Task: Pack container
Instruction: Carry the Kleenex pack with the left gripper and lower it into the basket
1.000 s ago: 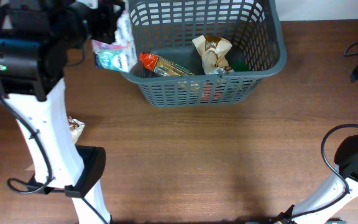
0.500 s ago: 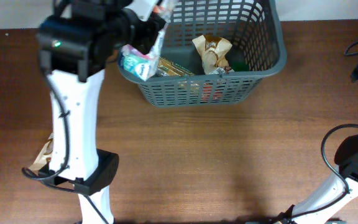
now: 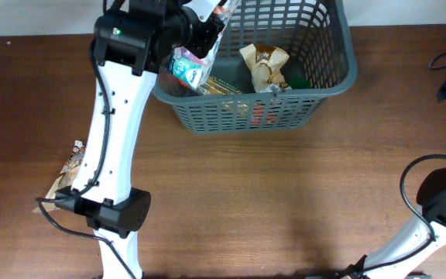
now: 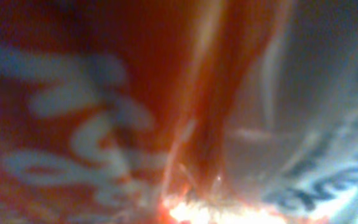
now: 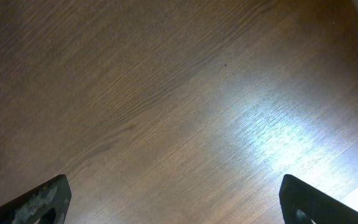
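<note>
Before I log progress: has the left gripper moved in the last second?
Yes. The left gripper, holding a packet, moved right, from left of the basket to over its left edge.

The left arm (image 3: pixel 113 116) and right arm (image 3: pixel 409 242) are white links with black joints, trailing black cables.

One dark grey container (image 3: pixel 333 54), two robot arms (image 3: pixel 114 116). At least three snack packets (image 3: pixel 263 63) inside it, one white and teal packet (image 3: pixel 186 68) above its rim, one crumpled wrapper (image 3: pixel 74 153) on the worktop (image 3: pixel 285 201).
</note>
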Action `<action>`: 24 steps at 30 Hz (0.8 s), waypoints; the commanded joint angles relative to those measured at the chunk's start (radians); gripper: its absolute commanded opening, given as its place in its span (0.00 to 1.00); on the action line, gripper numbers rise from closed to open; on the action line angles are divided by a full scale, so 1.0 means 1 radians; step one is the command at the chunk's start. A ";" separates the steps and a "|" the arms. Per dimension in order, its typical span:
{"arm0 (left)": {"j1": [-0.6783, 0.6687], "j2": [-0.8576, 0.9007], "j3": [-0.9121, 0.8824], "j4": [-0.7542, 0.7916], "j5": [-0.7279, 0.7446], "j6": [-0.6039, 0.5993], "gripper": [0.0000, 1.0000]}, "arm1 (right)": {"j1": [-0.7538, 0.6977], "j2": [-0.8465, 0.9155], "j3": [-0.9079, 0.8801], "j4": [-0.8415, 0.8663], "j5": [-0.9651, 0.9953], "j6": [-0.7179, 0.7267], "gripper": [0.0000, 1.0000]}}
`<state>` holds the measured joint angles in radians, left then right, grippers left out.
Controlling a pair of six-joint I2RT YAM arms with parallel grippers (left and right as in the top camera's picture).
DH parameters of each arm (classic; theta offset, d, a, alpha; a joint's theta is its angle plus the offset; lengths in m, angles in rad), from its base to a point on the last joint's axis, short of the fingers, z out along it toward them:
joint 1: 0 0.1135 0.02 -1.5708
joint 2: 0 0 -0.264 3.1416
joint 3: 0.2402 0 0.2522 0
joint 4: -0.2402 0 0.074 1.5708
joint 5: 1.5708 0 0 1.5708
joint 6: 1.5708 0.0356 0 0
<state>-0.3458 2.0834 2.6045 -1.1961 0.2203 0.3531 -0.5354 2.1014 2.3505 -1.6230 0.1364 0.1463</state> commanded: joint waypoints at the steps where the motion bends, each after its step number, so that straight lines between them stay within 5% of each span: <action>1: 0.002 0.000 -0.046 0.054 0.000 -0.024 0.02 | -0.001 0.002 -0.005 0.000 -0.002 0.005 0.99; 24: 0.002 0.162 -0.163 0.089 0.000 -0.126 0.08 | -0.001 0.002 -0.005 0.000 -0.002 0.005 0.99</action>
<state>-0.3458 2.2368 2.4409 -1.1030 0.2199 0.2413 -0.5354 2.1014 2.3505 -1.6230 0.1364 0.1471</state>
